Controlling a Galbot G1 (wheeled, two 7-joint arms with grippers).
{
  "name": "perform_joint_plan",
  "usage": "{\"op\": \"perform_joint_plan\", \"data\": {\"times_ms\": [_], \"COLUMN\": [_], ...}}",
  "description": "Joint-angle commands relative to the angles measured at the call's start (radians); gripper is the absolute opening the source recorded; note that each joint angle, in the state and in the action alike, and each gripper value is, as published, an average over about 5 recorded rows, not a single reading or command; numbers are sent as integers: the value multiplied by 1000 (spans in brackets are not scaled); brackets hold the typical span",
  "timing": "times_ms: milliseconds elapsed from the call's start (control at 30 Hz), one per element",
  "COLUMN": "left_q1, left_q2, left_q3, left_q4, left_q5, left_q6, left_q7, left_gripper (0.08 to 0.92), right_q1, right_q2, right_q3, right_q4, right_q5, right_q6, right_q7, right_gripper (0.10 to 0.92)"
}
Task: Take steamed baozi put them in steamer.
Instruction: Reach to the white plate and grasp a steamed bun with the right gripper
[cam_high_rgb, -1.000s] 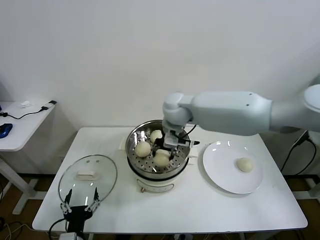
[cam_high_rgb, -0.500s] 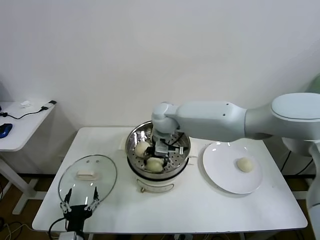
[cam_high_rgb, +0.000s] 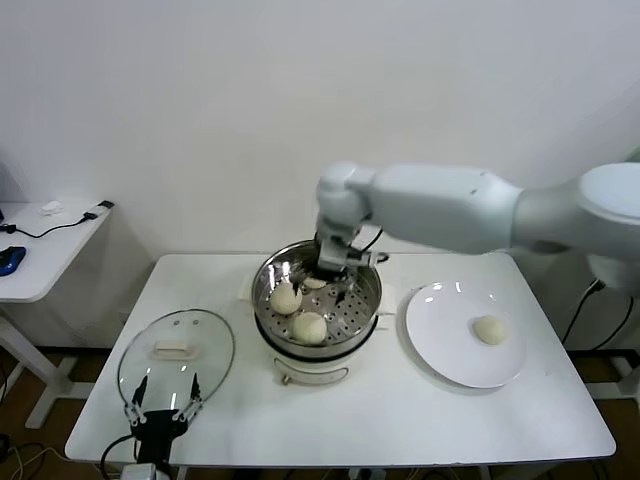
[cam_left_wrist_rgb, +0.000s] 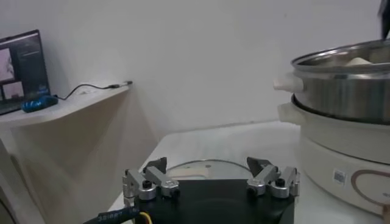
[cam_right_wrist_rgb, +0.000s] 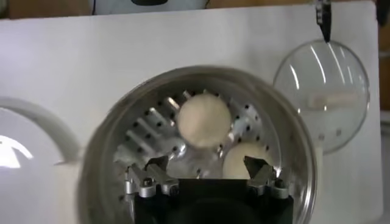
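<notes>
- White table (cam_high_rgb: 400, 420) carries three main items in a row: glass lid (cam_high_rgb: 176, 354) with white handle at the steamer's 8 o'clock, steamer (cam_high_rgb: 317, 310) in the middle, white plate (cam_high_rgb: 445, 335) at its 3 o'clock.
- A second, higher side table (cam_high_rgb: 40, 250) stands well apart at the steamer's 9 o'clock, with a cable and small items on it.
- A black cord hangs beyond the table edge at the plate's 3 o'clock.
- Steamer: shiny steel pot, perforated floor, cream-white base with side handles; lid off, top unobstructed except for the right arm.
- Right gripper (cam_high_rgb: 332, 277) hangs over the steamer's far rim, at about 12 o'clock of the pot; jaws spread wide, nothing between them. The wrist view confirms the fingers parted above the basket floor.
- Baozi inside the steamer: one (cam_high_rgb: 286, 298) at the basket's 9 o'clock, one (cam_high_rgb: 309, 327) at its 6 o'clock, a third (cam_high_rgb: 315, 283) partly hidden under the gripper near 12 o'clock. All cream-white, smooth, round.
- The two fully visible buns sit near each other; contact cannot be judged.
- Fourth baozi (cam_high_rgb: 489, 330) sits alone on the plate, toward its 3 o'clock side, well apart from the steamer.
- Left gripper (cam_high_rgb: 160, 412) parked low at the table's near edge, just at the lid's 6 o'clock; jaws wide apart, holding nothing.
</notes>
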Motion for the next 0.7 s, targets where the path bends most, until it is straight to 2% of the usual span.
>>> {"op": "perform_joint_plan", "data": {"times_ms": [33,200,367,533,700], "left_q1": [-1,-7,-12,-18,-23], "left_q2": [1,-1,-4,-5,-10], "left_q3": [0,3,2,-4,-3], "left_q4": [3,6,5,23,33], "left_q5": [1,5,5,5,11], "left_q6": [-3,-6,-5,-4,2], "left_q7": [0,-1,0,1,4], "left_gripper": [823,823,823,823,823], "right_q1": [192,201,86,-193,-454], "right_q2": [-224,-422,-584,-678,-664], "right_q3": [-70,-179,-221,-29,223], "right_q4": [-76,-184,-194,-189,-273], "right_q5": [242,169,154,84,-39], "right_q6": [-60,-225,-339,-418,-446], "right_q7": [-176,-165,-124,-71,-32], "right_gripper": [823,823,823,823,823]}}
